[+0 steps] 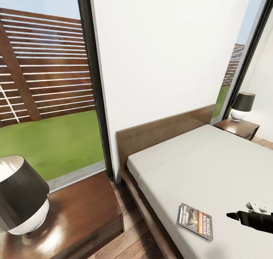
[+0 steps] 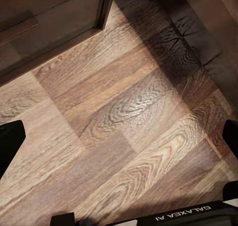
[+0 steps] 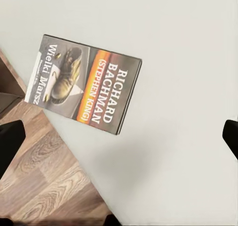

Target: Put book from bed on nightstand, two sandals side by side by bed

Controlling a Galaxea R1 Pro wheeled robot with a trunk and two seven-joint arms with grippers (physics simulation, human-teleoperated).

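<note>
The right tool (image 1: pixel 232 215) hangs over the near part of the bed (image 1: pixel 212 164), its dark tip just beside the book (image 1: pixel 195 221) and not touching it. In the right wrist view, the two fingertips (image 3: pixel 11 141) stand wide apart at the picture's edges, the book (image 3: pixel 83 83) lying flat between and beyond them on the grey mattress, close to the bed's edge above the wood-plank floor (image 3: pixel 44 176). Its cover reads "RICHARD BACHMAN". The left tool (image 2: pixel 121 136) points at bare plank floor (image 2: pixel 119 112), its fingertips (image 2: pixel 10 141) likewise spread wide with nothing between them. A dark-brown nightstand (image 1: pixel 81 217) stands to the left, just beside the bed, carrying a lamp (image 1: pixel 21 194) with a dark shade. A second nightstand (image 1: pixel 242 128) with its own lamp (image 1: pixel 242 106) sits at the bed's far side. Behind, a white wall (image 1: pixel 163 50) stands between tall windows showing grass (image 1: pixel 49 145) and a slatted fence (image 1: pixel 45 65).
</note>
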